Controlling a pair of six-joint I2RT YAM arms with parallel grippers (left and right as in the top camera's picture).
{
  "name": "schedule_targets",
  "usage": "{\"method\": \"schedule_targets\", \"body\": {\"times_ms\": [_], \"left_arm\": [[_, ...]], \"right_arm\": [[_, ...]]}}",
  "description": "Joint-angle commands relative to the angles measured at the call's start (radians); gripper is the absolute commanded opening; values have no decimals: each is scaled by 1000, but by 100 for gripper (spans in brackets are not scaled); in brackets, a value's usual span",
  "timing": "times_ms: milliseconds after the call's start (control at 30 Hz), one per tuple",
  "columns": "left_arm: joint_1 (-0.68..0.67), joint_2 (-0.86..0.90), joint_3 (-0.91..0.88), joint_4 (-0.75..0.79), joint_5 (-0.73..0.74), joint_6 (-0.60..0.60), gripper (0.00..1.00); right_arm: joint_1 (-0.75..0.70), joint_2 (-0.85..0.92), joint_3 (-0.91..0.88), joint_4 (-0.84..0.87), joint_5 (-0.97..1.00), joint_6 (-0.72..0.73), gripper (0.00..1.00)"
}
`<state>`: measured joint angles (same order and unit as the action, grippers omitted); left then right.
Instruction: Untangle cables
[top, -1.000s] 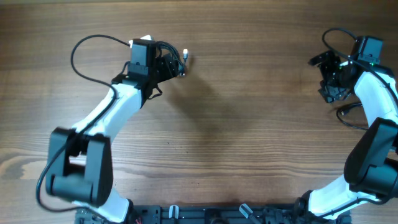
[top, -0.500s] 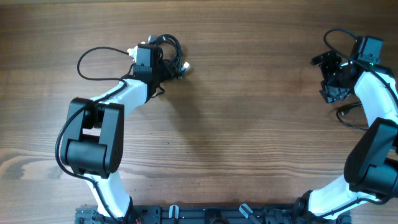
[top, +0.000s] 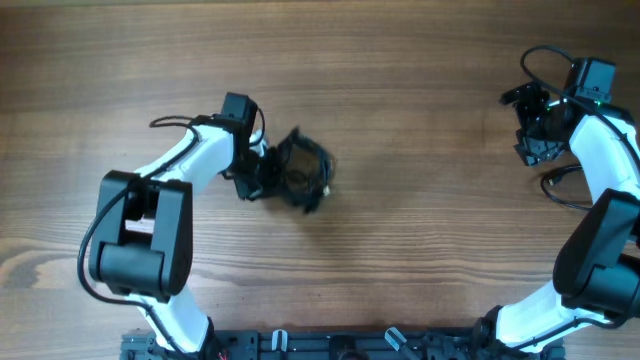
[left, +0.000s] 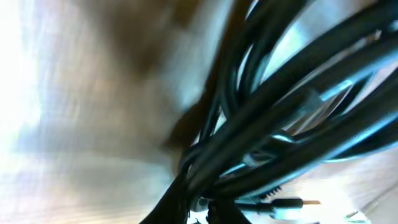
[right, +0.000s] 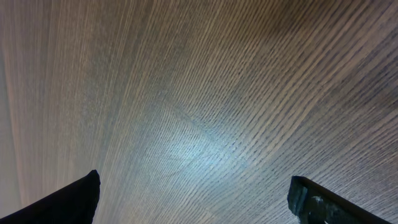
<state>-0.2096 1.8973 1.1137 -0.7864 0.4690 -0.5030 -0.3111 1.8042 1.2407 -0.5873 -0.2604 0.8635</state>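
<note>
The cables are a fist-sized black bundle left of the table's middle. My left gripper is at the bundle's left side and is shut on its strands. In the left wrist view the cables fill the right half of the frame as blurred black loops. They run down into the pinch of my left gripper, and a small plug end lies to the right of it. At the far right, my right gripper hangs open over bare wood. In the right wrist view my right gripper holds nothing.
The left arm's own thicker wire arcs behind its wrist. The right arm's wires loop around its wrist at the table's right edge. A dark rail runs along the front edge between the arm bases.
My left gripper closed on the bundle at the back left and carried it forward and to the right, toward the table's middle. The right arm stayed still.
</note>
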Motion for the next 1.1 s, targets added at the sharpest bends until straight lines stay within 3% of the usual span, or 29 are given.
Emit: {"method": "schedule_targets", "body": {"times_ms": [0,133,200,233,333,467,700,967,1067], "left_arm": [[-5,-89,-15,-63,-55,28,15],[-4,-172,-10,-88,-59,53,52],[-4,-212,-8,-86,-59,56,64],[-4,-230,-8,-75,-59,81,65],[-4,-242,-8,3,-202,130,59],[-4,-230,-8,93,-403,130,39],[-3,-224,-38,134,-441,160,31],[-9,-124,-89,265,-296,159,30],[-9,-101,-89,276,-86,160,28]], "right_arm": [[-2,-16,16,0,17,11,100],[-2,-16,16,0,18,11,100],[-2,-16,16,0,17,11,99],[-1,-16,16,0,17,11,100],[-2,-16,16,0,18,11,100],[-2,-16,16,0,17,11,100],[-2,-16,16,0,17,11,100],[-2,-16,16,0,18,11,100],[-2,-16,16,0,17,11,100]]}}
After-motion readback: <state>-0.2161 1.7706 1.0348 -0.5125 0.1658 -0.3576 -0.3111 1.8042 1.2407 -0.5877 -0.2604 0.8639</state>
